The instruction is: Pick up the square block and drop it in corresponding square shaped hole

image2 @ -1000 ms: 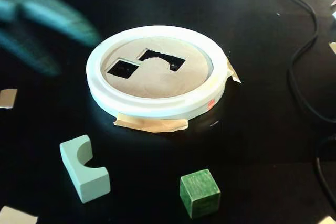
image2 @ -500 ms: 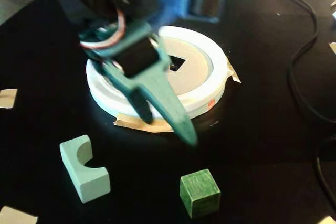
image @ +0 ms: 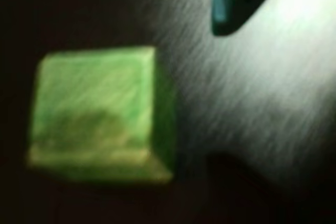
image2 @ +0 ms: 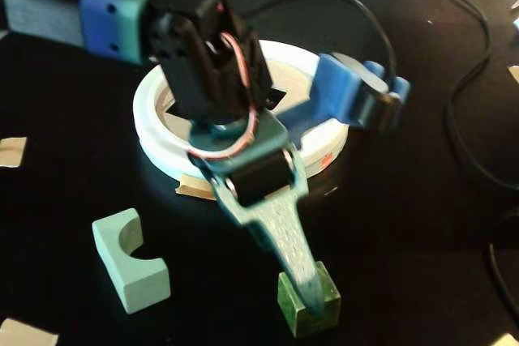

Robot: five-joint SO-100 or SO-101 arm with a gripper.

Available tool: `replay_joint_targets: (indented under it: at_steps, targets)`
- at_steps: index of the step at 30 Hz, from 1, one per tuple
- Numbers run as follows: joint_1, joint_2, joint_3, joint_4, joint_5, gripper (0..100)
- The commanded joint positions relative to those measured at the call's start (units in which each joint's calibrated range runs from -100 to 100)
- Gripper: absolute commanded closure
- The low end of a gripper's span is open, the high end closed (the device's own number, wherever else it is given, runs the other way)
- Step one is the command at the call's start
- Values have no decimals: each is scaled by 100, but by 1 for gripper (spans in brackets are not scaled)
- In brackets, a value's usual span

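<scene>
In the fixed view, your end effector [image2: 304, 285] reached down onto the square block [image2: 318, 312], which sat on the counter [image2: 422, 224] at the near edge, right of centre. The notched block [image2: 130, 261] lay to its left, well apart, also near the front. Behind both stood the ringed board [image2: 158, 131], with the arm crossing above it and hiding most of its openings. A cable [image2: 462, 95] ran along the counter's right side. In the wrist view, the square block [image: 100, 114] filled the left half, and one finger [image: 231, 3] entered from the top, right of it, apart from the block.
</scene>
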Motion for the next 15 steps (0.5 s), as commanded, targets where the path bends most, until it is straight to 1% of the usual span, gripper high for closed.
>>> replay_joint_targets:
  at_steps: [1,7,11,15]
  targets:
    - [97,386,-1133,-38,-83,0]
    - [97,843,-1734,12,-88,0]
    - [97,869,-1771,42,-230,0]
    - [97,878,-1771,42,-244,1]
